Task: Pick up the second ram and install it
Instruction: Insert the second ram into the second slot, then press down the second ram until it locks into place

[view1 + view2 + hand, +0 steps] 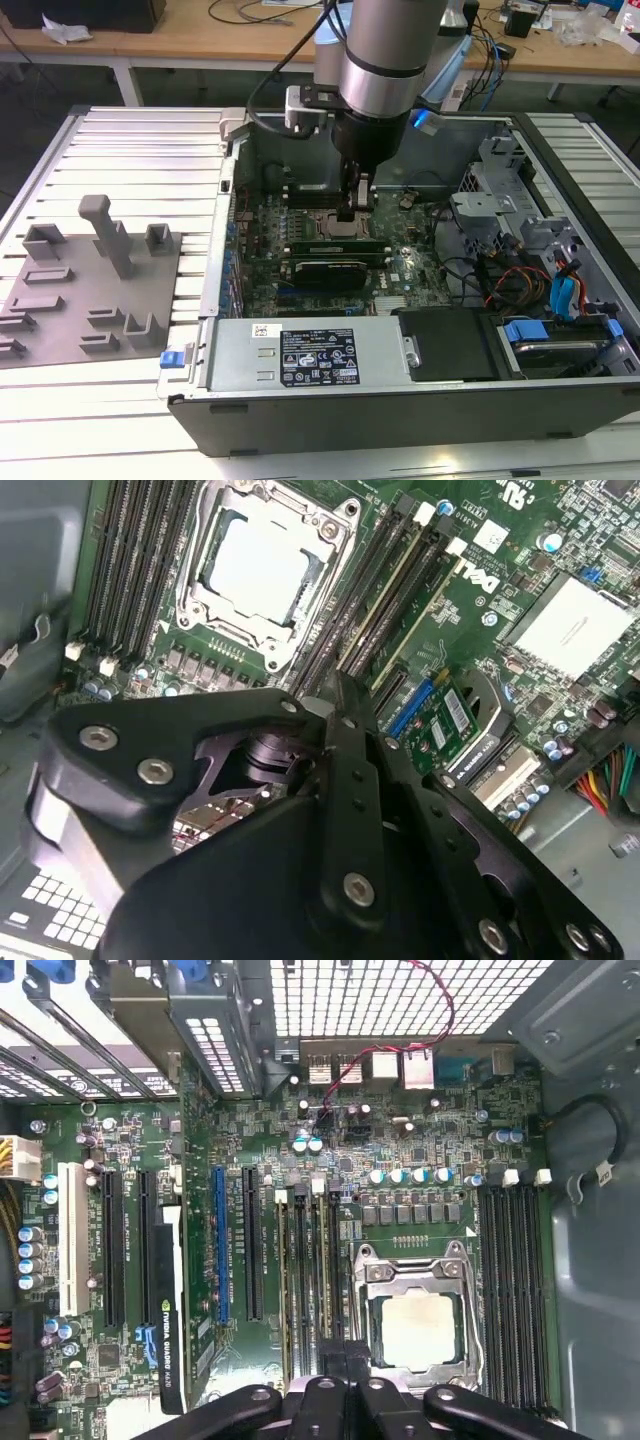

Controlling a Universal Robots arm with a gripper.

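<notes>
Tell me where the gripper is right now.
In the exterior view the gripper sits low inside the open computer case, just over the motherboard, at the edge of the CPU socket toward the exterior view's right.

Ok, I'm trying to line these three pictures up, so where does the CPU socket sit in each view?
Exterior view: the CPU socket is mid-motherboard inside the open case.
Second wrist view: the socket is a silver frame around a pale lid, between two slot banks.
First wrist view: the same silver frame again lies between the banks.
Shared landmark: the black memory slots flanking the socket.
</notes>
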